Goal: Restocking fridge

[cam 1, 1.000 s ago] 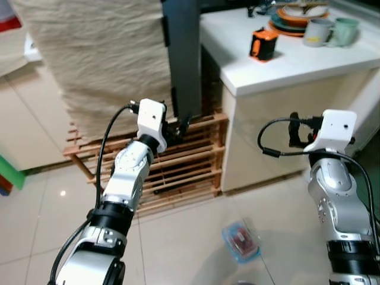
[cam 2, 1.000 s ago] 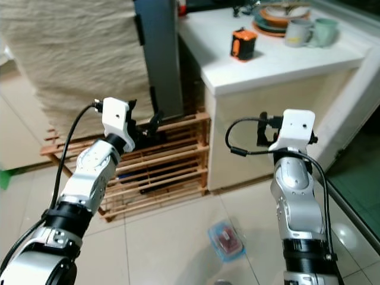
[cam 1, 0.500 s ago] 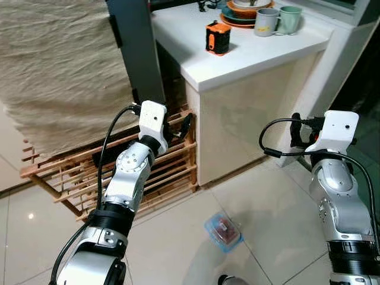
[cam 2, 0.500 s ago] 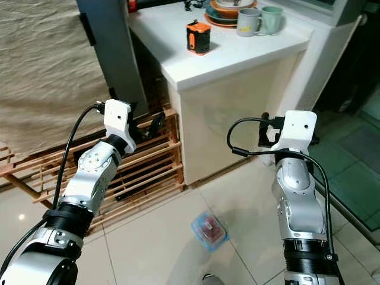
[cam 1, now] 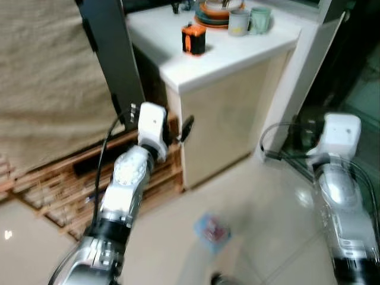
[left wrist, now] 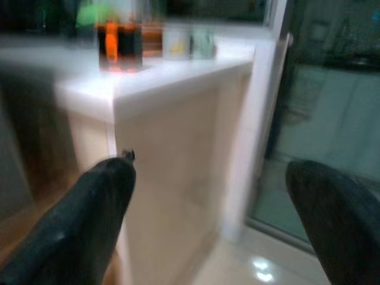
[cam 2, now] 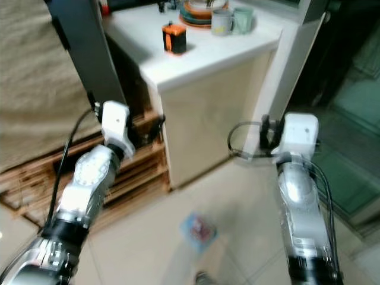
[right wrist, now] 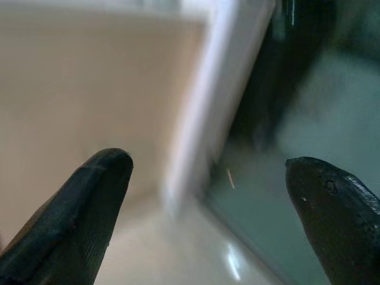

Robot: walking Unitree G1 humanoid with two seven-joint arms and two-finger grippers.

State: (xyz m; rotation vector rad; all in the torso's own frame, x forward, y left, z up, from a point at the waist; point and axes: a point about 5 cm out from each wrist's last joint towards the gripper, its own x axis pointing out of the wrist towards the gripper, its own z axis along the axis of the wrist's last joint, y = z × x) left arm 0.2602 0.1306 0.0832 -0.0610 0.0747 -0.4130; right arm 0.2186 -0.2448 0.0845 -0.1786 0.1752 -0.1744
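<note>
The head views are blurred. A white bench [cam 1: 237, 50] stands ahead of the robot, and everything else is placed from it. On its top, near the front corner, stands an orange and black box-shaped object [cam 1: 193, 38]; further back on the top sit two mugs [cam 1: 249, 19] side by side, touching or nearly so, just beside a stack of plates [cam 1: 214, 12]. To the left of the bench a dark upright panel [cam 1: 110, 53] rises, and low at the foot of it a wooden slatted rack [cam 1: 65, 184] lies against the bench's left side, with a beige cloth [cam 1: 41, 77] hanging above the rack. On the tiled floor [cam 1: 261, 225] in front of the bench lies a small clear food container [cam 1: 211, 229] with something red inside, apart from both arms. The left gripper [left wrist: 208, 202] is raised in front of the bench's left front corner, its two black fingers spread wide and empty. The right gripper [right wrist: 208, 208] is held up off the bench's right end, facing the white post and dark glass there, fingers likewise wide apart and holding nothing.
</note>
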